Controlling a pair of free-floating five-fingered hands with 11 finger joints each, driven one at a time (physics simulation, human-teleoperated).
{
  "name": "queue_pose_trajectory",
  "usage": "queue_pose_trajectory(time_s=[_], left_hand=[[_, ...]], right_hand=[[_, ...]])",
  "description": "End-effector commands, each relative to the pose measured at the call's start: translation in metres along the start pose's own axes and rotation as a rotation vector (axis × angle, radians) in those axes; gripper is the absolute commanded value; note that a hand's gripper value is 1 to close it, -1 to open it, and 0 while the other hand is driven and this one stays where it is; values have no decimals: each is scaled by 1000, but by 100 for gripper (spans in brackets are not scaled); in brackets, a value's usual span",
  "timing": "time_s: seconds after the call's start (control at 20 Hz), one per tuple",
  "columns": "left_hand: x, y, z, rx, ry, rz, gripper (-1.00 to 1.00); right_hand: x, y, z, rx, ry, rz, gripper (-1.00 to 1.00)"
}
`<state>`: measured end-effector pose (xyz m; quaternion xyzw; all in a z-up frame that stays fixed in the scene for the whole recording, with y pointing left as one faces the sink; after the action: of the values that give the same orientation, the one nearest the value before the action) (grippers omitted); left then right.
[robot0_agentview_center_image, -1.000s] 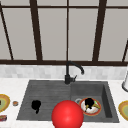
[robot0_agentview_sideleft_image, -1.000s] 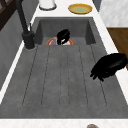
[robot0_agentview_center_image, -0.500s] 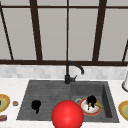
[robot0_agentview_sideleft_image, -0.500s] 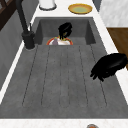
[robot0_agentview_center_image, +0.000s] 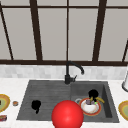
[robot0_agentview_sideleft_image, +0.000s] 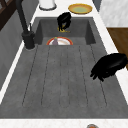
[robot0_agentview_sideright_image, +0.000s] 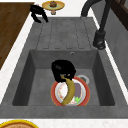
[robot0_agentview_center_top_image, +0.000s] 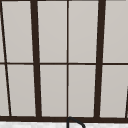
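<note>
My right hand (robot0_agentview_center_image: 93, 94) hangs over the sink basin (robot0_agentview_center_image: 106, 100), shut on the upper end of a yellow banana (robot0_agentview_sideright_image: 68, 91). The banana dangles above a red-rimmed plate (robot0_agentview_sideright_image: 54, 93) that carries a white dish with a purple piece and a green bit. In the left side view the right hand (robot0_agentview_sideleft_image: 63, 20) holds the banana (robot0_agentview_sideleft_image: 63, 30) apart from the plate (robot0_agentview_sideleft_image: 60, 41). My left hand (robot0_agentview_center_image: 36, 105) floats over the ribbed draining board (robot0_agentview_center_image: 50, 92), fingers drooping and holding nothing; it is the hand (robot0_agentview_sideleft_image: 110, 66) near the board's front edge.
A black faucet (robot0_agentview_center_image: 68, 75) stands behind the sink. A big red ball (robot0_agentview_center_image: 67, 115) sits at the front edge. Yellow plates lie on the counter at the left (robot0_agentview_center_image: 3, 102) and right (robot0_agentview_center_image: 123, 110), and a white jar (robot0_agentview_center_image: 125, 82) stands far right.
My right hand has risen from the plate with the banana pinched in it, so the banana now hangs above the dish. The left hand has stayed still.
</note>
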<state>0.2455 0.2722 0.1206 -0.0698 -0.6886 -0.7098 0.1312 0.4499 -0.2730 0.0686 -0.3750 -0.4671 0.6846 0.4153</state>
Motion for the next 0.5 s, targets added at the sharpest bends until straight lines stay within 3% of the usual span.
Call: queue_pose_trajectory(time_s=[0.0, 0.45], left_hand=[[0, 0, 0, 0, 0, 0, 0], [0, 0, 0, 0, 0, 0, 0]], right_hand=[[-11, -26, 11, -15, 26, -3, 100], [-40, -85, 38, 0, 16, -9, 100]])
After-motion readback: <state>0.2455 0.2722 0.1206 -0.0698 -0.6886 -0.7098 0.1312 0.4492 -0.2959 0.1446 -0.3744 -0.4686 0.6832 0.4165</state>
